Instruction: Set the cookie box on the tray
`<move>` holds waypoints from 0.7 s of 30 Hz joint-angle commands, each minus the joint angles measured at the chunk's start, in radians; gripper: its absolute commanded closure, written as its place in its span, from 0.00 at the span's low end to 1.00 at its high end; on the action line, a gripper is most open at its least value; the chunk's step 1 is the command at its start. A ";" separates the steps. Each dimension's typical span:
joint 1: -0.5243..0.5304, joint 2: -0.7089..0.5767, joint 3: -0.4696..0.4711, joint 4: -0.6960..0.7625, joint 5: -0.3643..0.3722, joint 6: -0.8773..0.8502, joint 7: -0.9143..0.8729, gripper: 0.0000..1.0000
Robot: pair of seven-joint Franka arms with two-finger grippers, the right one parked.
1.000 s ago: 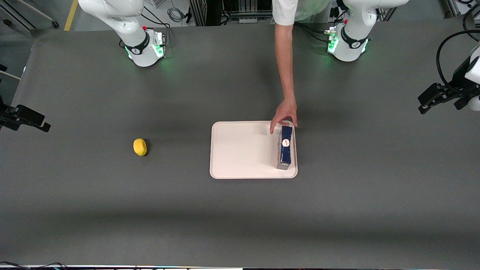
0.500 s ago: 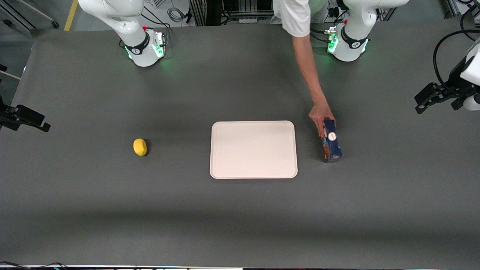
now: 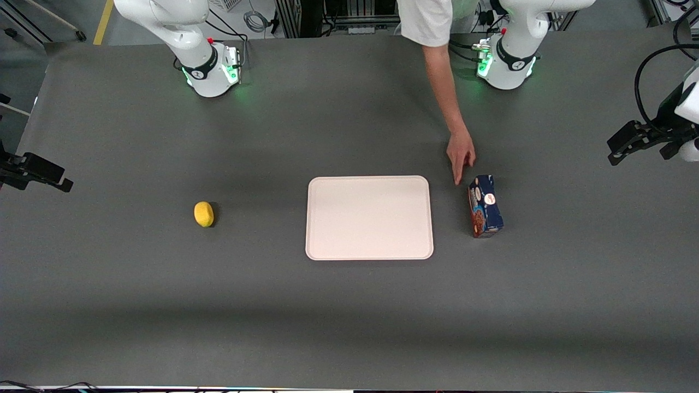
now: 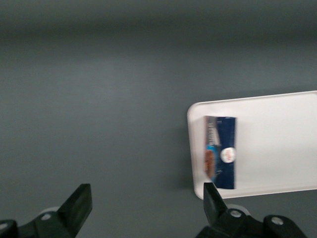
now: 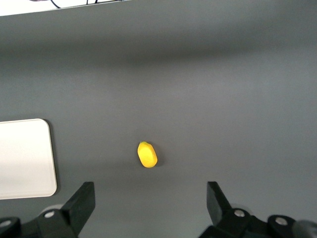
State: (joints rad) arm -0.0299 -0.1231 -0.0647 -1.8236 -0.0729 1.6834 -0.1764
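Observation:
The dark blue cookie box [image 3: 485, 205] lies on its side on the table beside the pale tray [image 3: 369, 217], toward the working arm's end, with a small gap between them. In the left wrist view the cookie box [image 4: 221, 151] shows over the end of the tray [image 4: 277, 144]. My left gripper [image 3: 616, 153] hangs above the table at the working arm's end, well apart from the box. It is open [image 4: 146, 203], with nothing between its fingers.
A person's hand [image 3: 460, 155] hovers just farther from the front camera than the box, its arm reaching in over the table. A small yellow lemon-like object [image 3: 203, 214] lies toward the parked arm's end.
The hand carried the cookie box off the tray, set it on the table toward the working arm's end, and let go. My gripper only shifted slightly.

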 commanded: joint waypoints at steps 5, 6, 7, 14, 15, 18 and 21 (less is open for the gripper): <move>-0.005 0.005 -0.041 -0.143 -0.015 0.148 -0.060 0.00; -0.005 0.003 -0.043 -0.155 -0.015 0.160 -0.074 0.00; -0.007 0.003 -0.047 -0.170 -0.015 0.176 -0.086 0.00; -0.005 0.008 -0.084 -0.270 -0.013 0.291 -0.103 0.00; -0.005 0.008 -0.086 -0.285 -0.013 0.312 -0.103 0.00; -0.005 0.016 -0.096 -0.330 -0.013 0.364 -0.110 0.00; -0.005 0.036 -0.115 -0.367 -0.013 0.427 -0.120 0.00</move>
State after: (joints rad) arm -0.0308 -0.0927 -0.1598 -2.1143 -0.0755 2.0160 -0.2696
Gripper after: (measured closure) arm 0.000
